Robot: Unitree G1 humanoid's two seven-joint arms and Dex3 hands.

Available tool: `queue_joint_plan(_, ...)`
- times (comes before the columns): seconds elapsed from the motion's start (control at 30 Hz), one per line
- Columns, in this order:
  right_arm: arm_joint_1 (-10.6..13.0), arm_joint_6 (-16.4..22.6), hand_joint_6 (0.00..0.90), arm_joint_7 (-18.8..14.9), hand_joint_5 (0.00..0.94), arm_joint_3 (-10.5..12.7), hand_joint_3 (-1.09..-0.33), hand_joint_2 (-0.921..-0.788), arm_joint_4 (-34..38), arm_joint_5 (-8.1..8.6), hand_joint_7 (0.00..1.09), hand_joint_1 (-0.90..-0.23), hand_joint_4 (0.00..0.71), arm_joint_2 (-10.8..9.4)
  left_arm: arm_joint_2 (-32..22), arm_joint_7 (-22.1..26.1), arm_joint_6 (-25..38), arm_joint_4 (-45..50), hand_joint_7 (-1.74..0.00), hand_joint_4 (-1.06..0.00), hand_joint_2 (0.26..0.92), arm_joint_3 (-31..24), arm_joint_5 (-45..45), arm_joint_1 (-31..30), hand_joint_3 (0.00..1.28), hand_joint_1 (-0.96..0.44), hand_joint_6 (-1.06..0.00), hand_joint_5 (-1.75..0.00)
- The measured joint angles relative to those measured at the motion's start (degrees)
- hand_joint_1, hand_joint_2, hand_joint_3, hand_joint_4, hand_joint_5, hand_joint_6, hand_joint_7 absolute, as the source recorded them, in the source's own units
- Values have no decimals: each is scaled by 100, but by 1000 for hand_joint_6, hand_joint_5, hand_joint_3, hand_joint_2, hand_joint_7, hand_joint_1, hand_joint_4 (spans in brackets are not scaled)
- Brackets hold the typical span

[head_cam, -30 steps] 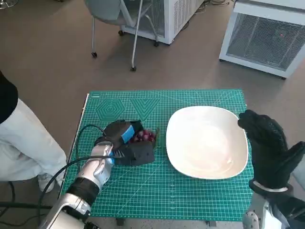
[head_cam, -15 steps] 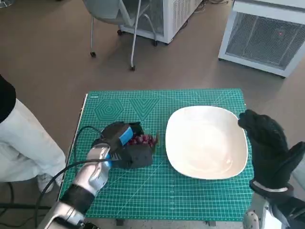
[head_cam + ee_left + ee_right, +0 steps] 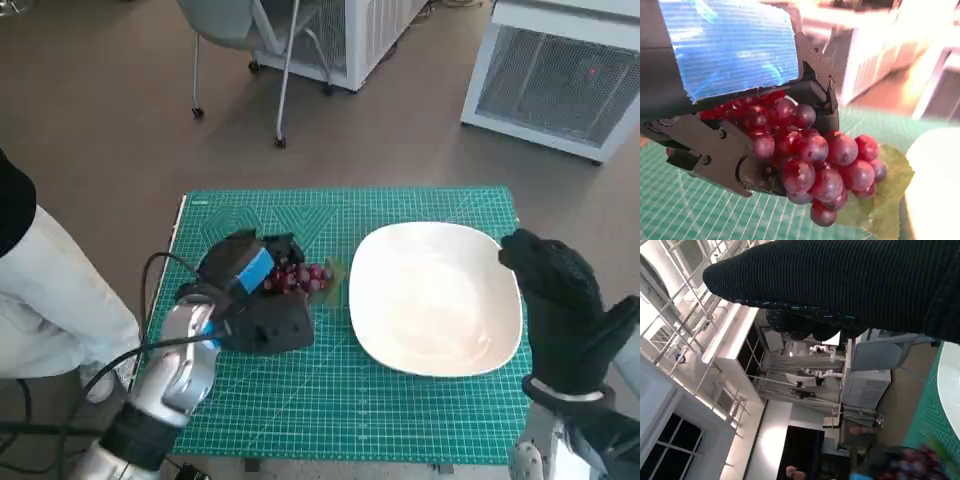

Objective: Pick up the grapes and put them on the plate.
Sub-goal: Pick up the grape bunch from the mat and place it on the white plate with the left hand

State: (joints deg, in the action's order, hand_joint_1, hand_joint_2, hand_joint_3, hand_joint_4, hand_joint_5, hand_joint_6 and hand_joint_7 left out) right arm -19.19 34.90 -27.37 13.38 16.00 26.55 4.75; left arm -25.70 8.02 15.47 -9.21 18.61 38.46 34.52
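Left hand holds the grapes, a soft, light, lumpy bunch with leaf, just at 9 o'clock of the plate, best clasped round its upper mass; gloved right hand holds nothing, fingers loosely extended.

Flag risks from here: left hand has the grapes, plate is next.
1. The left hand grips only the top of the grapes; most of the bunch hangs outside the fingers and could slip or shed.
2. The leaf hangs low and may catch the plate rim.
3. The right hand hovers at the plate's far edge, crowding the drop.
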Motion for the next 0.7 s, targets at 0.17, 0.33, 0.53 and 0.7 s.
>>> queue_joint_plan(0.17,-5,2,252,0,485,0,-565,-921,11,1,880,-429,458,-5,-31,5,22,425,-889,-657,919,-179,0,-57,61,6,-725,-1363)
queue_joint_plan(0.33,-11,14,252,-1,486,1,-565,-921,20,3,880,-428,458,-9,-41,3,25,733,-885,-682,919,-334,-1,-91,48,6,-728,-1336)
queue_joint_plan(0.53,-17,56,253,-2,485,1,-564,-921,50,4,878,-426,459,-10,-38,-46,-32,894,-877,-720,915,-462,-6,-96,31,6,-743,-1290)
queue_joint_plan(0.7,-17,66,254,-2,484,1,-565,-921,54,3,878,-423,459,-10,-8,-161,-134,888,-884,-733,913,-526,-20,-96,27,5,-744,-1269)
